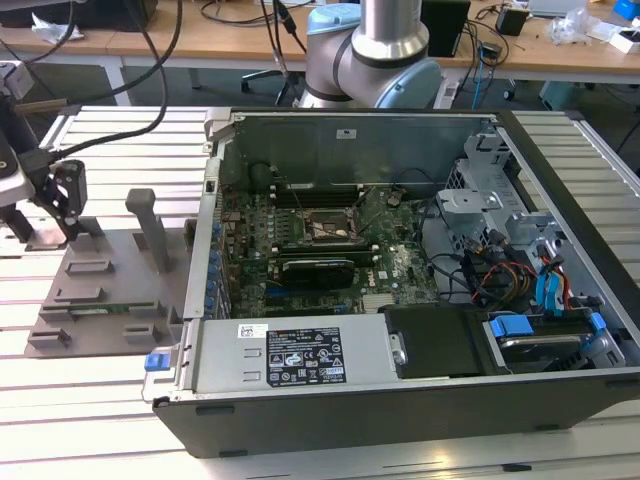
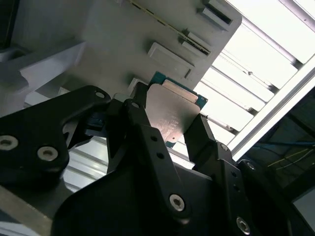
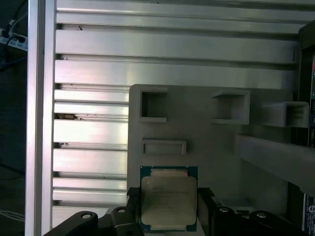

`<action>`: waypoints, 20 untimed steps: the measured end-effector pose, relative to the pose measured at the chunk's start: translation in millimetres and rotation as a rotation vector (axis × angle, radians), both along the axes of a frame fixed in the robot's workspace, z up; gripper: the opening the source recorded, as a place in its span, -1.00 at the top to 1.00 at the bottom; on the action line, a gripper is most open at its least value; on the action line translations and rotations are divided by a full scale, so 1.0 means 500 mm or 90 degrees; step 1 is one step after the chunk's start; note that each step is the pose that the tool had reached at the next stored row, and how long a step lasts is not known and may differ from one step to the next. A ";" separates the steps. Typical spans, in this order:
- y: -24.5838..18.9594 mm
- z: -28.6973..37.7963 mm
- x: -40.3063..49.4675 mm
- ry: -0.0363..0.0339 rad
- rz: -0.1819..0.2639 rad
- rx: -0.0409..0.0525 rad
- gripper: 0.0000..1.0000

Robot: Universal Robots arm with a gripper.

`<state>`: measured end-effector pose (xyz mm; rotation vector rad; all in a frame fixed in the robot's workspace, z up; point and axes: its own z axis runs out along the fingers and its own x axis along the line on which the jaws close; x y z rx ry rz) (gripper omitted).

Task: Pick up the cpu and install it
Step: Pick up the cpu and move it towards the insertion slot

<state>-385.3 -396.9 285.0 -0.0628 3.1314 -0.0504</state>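
Note:
The cpu (image 3: 169, 201), a small square chip with a silver-grey metal top and a green edge, sits between my black fingers in both wrist views. My gripper (image 3: 168, 195) is shut on the cpu (image 2: 172, 110), one finger pressed against each of two opposite edges. Just behind it lies the grey plastic fixture plate (image 3: 206, 142). In the exterior view my gripper (image 1: 50, 225) hangs over that plate (image 1: 110, 290) at the exterior view's left, outside the open computer case. The dark motherboard socket (image 1: 330, 232) lies inside the case, to the exterior view's right of the gripper.
The open computer case (image 1: 400, 400) has tall walls, a power supply (image 1: 290, 355) along its near side, and drive bays with cables (image 1: 520, 270) at the exterior view's right. An upright grey post rises from the fixture plate. The arm's base (image 1: 370, 50) stands behind the case.

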 end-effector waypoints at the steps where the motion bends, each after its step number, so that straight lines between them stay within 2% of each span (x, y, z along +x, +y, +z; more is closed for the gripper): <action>1: 0.0000 0.002 0.000 0.0000 0.000 0.0000 -0.09; 12: 0.0000 0.029 0.000 0.0000 0.000 0.0000 -0.09; 20: 0.0000 0.054 0.000 0.0000 0.000 0.0000 -0.09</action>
